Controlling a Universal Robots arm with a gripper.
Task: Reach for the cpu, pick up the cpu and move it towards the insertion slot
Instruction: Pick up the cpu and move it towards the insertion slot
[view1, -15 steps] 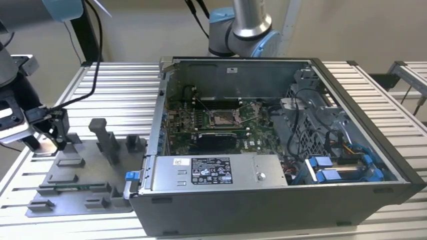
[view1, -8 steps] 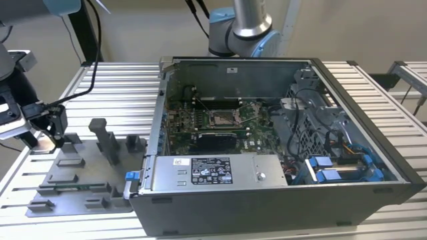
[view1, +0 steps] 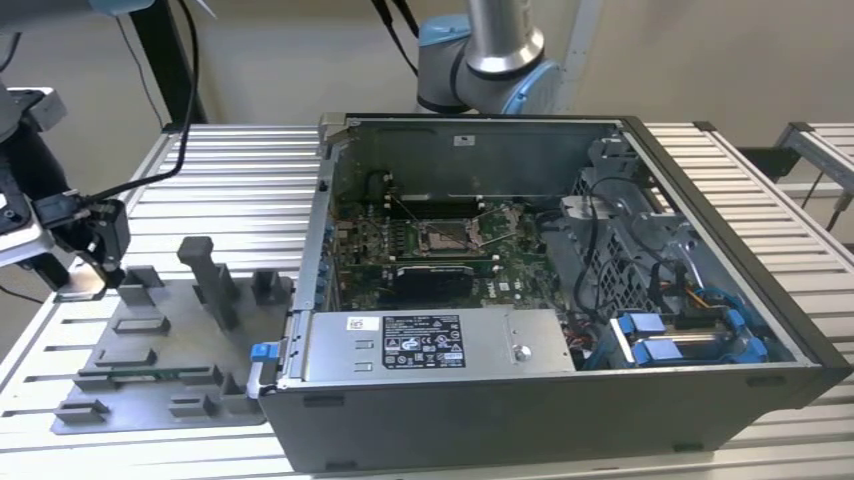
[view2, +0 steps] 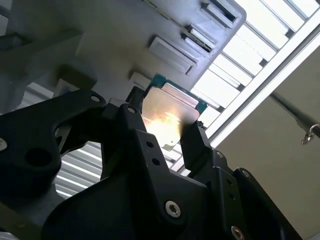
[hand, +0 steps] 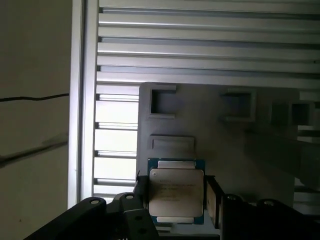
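Black gripper (hand: 177, 196) fingers (hand: 141, 195) sit closest in both wrist views. They squeeze the flat square cpu (hand: 176, 192) with the silvery metal top and thin green edge, one finger on each side. Small dark writing sits on the cpu's top, too tiny to read. Behind the cpu is the pale grey plastic fixture tray (hand: 215, 130), near its corner and its little square pockets. The cpu is lifted off the tray.

In the exterior view the gripper is at nine o'clock, over the tray's far corner. The tray lies at about eight o'clock on the silver ribbed metal table (view1: 240, 170), with tall grey posts (view1: 207, 275) standing on it.

Next comes the big dark open computer case (view1: 707, 200), from the middle out to three o'clock. Near the middle, on the green motherboard (view1: 358, 250), is the insertion slot (view1: 447, 237), a square with a shiny metal frame and a dark centre. The held cpu is well apart from it, off at its nine o'clock with the case wall in between. A long black block (view1: 430, 283) lies just at the slot's six o'clock.

Lower down, a grey metal box (view1: 534, 345) wears a black and white sticker (view1: 424, 343). Blue plastic clips (view1: 667, 345) sit at four o'clock.
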